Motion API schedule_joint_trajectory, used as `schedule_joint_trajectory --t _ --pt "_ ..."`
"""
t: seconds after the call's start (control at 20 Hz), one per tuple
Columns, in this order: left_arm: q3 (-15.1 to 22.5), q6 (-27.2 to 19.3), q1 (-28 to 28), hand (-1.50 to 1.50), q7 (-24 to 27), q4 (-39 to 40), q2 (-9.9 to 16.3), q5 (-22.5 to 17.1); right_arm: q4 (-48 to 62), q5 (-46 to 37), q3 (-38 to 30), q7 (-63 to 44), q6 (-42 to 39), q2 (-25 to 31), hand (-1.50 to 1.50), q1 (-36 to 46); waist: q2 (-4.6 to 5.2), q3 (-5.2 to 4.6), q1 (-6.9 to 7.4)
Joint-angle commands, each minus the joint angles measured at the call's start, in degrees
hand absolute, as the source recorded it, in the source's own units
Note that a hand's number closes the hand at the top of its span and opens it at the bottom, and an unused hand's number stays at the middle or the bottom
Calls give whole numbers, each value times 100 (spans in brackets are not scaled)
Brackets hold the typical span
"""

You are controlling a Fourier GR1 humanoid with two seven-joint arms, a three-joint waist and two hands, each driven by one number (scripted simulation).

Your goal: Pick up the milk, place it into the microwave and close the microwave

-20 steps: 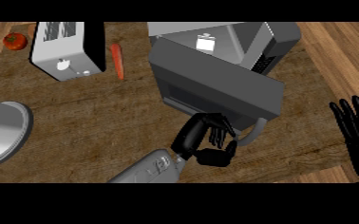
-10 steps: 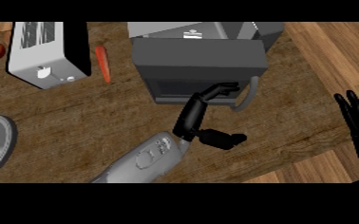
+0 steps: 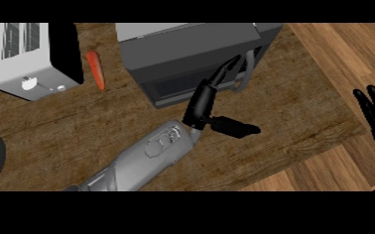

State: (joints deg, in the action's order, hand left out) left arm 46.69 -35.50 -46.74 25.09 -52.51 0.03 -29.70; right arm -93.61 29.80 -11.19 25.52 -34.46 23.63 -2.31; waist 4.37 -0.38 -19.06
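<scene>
One view only, from the head: the left hand [image 3: 207, 95] stretches straight fingers [image 3: 225, 69] against the door of the microwave [image 3: 192, 54], beside its handle [image 3: 247, 71], thumb splayed to the side. No milk shows anywhere; I cannot tell where it lies. At the right edge, the right hand [image 3: 365, 104] rests with fingers up.

Milk hidden; toaster [image 3: 36, 59] cut by left edge; right hand [image 3: 365, 110] cut by right edge.
</scene>
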Motion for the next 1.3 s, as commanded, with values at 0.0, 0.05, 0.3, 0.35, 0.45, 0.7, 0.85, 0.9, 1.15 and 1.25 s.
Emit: schedule_joint_trajectory --t 0.0,0.05,0.3,0.35,0.45,0.7,0.85,0.9,1.15,1.25 --pt "-71 -80 -264 -150 177 235 -2 -215 -16 248 30 -100 -118 53 -150 165 70 5 -97" --pt "-108 -83 -391 -150 141 266 -2 -285 -21 294 15 -139 -140 104 -150 197 60 7 -134" --pt "-107 -143 -558 -150 268 485 -3 -501 -77 479 10 -273 -171 217 -150 399 94 5 -217" --pt "-84 -149 -612 -150 299 506 -3 -516 -34 477 46 -276 -263 250 -150 389 126 19 -272" --pt "-95 -181 -605 -150 381 546 -3 -619 -19 585 3 -350 -275 324 -150 416 130 11 -319" --pt "-43 -190 -782 -150 512 652 -2 -790 39 716 -37 -467 -213 396 -150 591 135 17 -346" --pt "-18 -232 -803 -150 605 733 -1 -884 91 799 -53 -529 -241 456 -150 637 145 23 -360" --pt "-41 -245 -782 -150 663 740 -1 -935 52 787 -43 -527 -279 475 -150 604 144 19 -429" --pt "-5 -248 -858 -150 777 813 0 -1098 82 919 -58 -632 -261 542 -150 715 159 20 -448" --pt "26 -284 -836 -150 833 848 0 -1165 109 1004 -61 -652 -283 550 -150 754 162 25 -439"
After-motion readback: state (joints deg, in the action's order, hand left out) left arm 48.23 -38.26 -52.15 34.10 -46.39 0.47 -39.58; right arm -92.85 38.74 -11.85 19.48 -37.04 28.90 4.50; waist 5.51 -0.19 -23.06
